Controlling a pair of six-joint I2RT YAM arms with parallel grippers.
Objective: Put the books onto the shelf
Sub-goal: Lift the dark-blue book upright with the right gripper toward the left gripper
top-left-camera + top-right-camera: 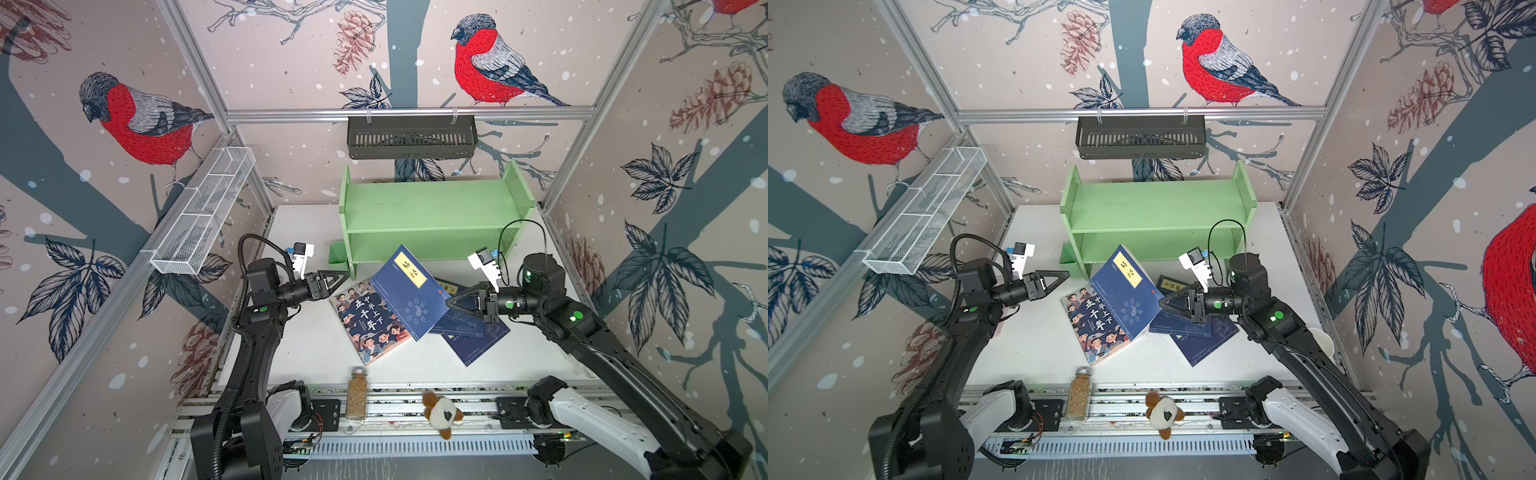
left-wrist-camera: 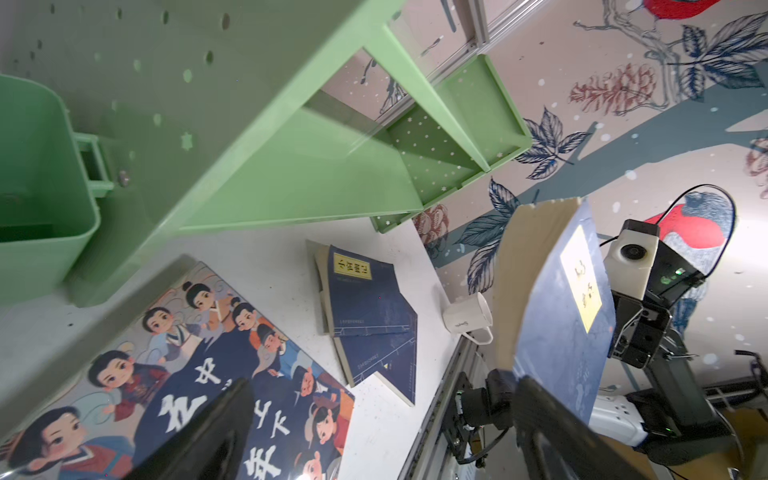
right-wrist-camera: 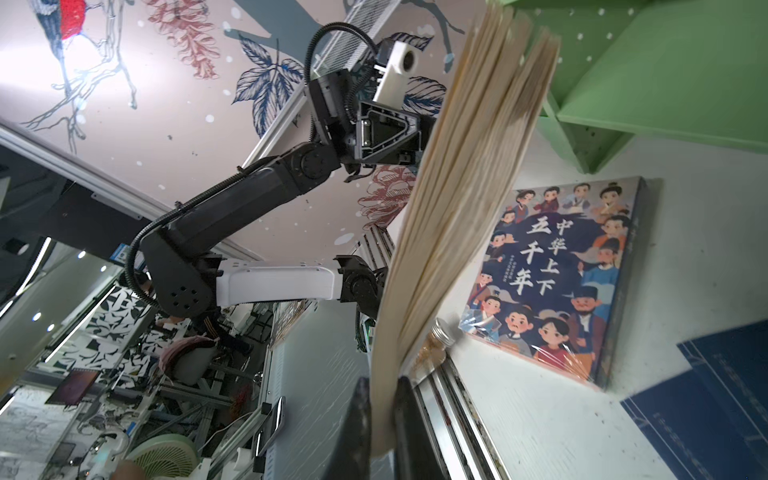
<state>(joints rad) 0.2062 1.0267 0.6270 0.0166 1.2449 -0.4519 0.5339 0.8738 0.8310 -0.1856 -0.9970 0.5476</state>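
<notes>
My right gripper (image 1: 451,301) (image 3: 382,386) is shut on the edge of a navy-blue book (image 1: 409,291) (image 2: 557,316) with a yellow label. It holds the book tilted above the table, in front of the light green shelf (image 1: 432,199) (image 1: 1154,199). The large cartoon book (image 1: 370,328) (image 3: 561,270) lies flat below it. More navy-blue books (image 1: 473,336) (image 2: 365,299) lie overlapping under the right gripper. My left gripper (image 1: 343,276) (image 2: 382,399) is open and holds nothing, beside the shelf's left front corner near its green cup (image 1: 337,253).
A black slotted basket (image 1: 411,137) hangs on the back rail and a white mesh basket (image 1: 203,212) on the left wall. A spice jar (image 1: 357,392) and a plush toy (image 1: 442,413) sit at the front rail. A white mug (image 1: 1323,340) stands at the table's right edge.
</notes>
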